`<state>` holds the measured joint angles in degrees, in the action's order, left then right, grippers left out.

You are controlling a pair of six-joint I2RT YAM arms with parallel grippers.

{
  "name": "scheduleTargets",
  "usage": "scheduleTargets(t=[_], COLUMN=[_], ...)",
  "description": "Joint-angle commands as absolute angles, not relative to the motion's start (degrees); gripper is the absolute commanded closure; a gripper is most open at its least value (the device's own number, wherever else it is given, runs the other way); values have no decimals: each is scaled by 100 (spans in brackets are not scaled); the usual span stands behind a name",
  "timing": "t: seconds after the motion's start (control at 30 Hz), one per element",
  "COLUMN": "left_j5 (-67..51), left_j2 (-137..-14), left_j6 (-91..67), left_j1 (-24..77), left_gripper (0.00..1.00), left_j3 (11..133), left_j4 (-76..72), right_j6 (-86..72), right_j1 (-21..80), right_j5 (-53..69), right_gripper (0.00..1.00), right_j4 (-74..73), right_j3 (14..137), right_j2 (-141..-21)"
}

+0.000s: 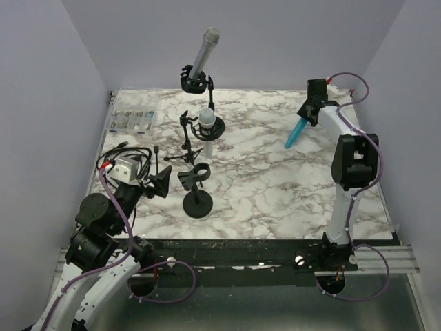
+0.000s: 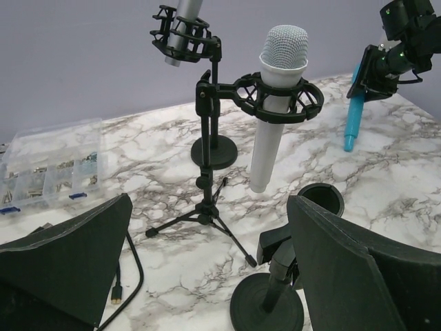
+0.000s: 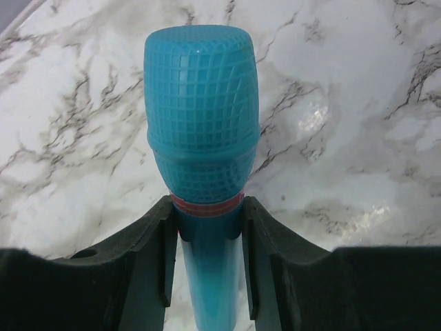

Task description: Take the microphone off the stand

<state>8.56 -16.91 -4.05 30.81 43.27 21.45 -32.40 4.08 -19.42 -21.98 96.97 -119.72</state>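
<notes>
Overhead; L wrist fwd, R prob. down

Three stands (image 1: 197, 205) crowd left-centre — cables (image 1: 134, 153) and parts box (image 1: 134, 117) at far left, open table (image 1: 275, 179) on right

The left pincer (image 2: 208, 221) gapes wide. Beyond it on the marble-patterned table (image 2: 400, 200), a white mesh-headed microphone (image 2: 270, 138) sits upright in a black ring mount (image 2: 308, 103) on a tripod stand (image 2: 204, 187), and far right the right pincer (image 2: 368, 76) grips a blue microphone (image 2: 352, 124).

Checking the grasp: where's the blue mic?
Top view, far right: blue microphone clamped in the right gripper, tilted over the table, right of the empty stand.
</notes>
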Motion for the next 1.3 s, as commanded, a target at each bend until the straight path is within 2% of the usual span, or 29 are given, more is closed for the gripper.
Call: scheduleTargets(t=[0.0,0.27,0.43,0.7,0.83,1.07,1.17,1.27], left_j5=[1072,1207,1333,1447,1473,1549,1587,1632], left_j2=[-1602,-1562,-1562,-1572,-1575,-1630,-1660,-1700], left_j6=[-379,-404,-396,-381,-373,-348,-331,-319], left_j1=[3054,3058,3058,3059,3053,3058,3058,3059], left_gripper=[1,1,1,2,1,1,1,1], left_j3=[4280,4254,4236,4209,4207,4192,4184,4175], left_j4=[2049,2035,2023,2022,2021,2022,2023,2026], right_j6=[-3360,-3026,-2800,-2753,-2663,-2531,-2533,-2538], right_j1=[30,-406,-431,-476,-480,-479,-482,-467], right_j5=[-1466,-1513,-1586,-1447,-1314,-1180,-1187,-1182], right_gripper=[99,98,87,75,61,23,18,16], right_j4=[-2447,-2720,-2933,-2916,-2911,-3020,-3150,-3133], right_j3=[10257,11277,11898,11987,12040,12270,12374,12108], right_j2=[-12589,-13571,-13982,-14235,-14282,-14167,-13988,-13544])
